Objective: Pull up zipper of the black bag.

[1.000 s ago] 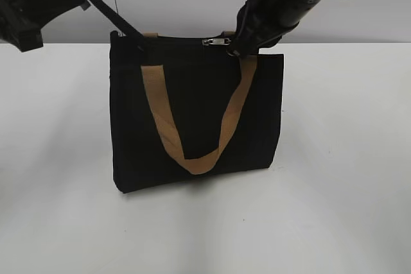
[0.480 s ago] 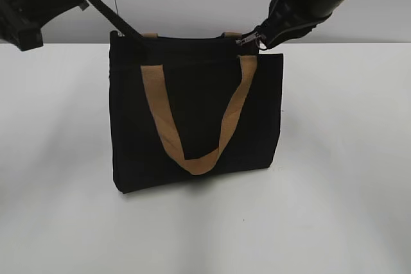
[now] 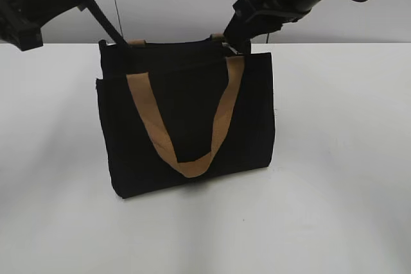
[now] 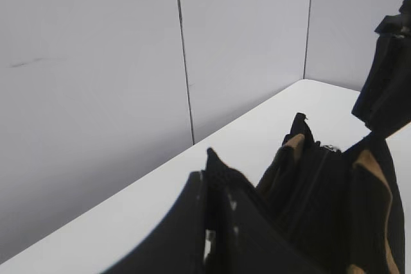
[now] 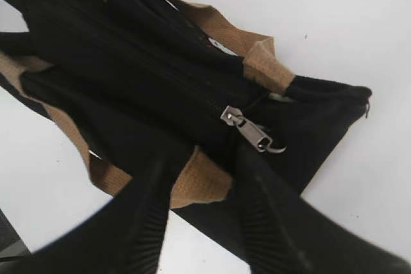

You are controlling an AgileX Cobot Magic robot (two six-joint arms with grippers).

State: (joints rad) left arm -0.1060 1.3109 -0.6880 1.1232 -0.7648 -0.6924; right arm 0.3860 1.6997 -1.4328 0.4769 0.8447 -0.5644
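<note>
1. The bag (image 3: 186,120) stands upright on the white bench (image 3: 340,158), a tan strap (image 3: 192,126) hanging down its front.
2. The left claw (image 3: 115,38) sits at the bag's top corner at about 10 o'clock; it appears to pinch the fabric there, its jaws shut.
3. The right claw (image 5: 202,178) hovers over the top edge at about 1 o'clock. In the right wrist view its two fingers (image 5: 151,203) stand apart, holding nothing.
4. The zipper (image 5: 160,75) runs along the top edge. Its silvery pull (image 5: 247,129) lies free just ahead of the right claw's tips, untouched.
5. Progress, as a judgement: from the slider toward the far end the teeth look meshed, so most of the line seems closed. A short stretch between the slider and the near corner may remain.
6. What seems left: the left claw lets go and moves away from the bag, and the right claw goes to the bag's top right corner, leaving the pull where it is.
</note>
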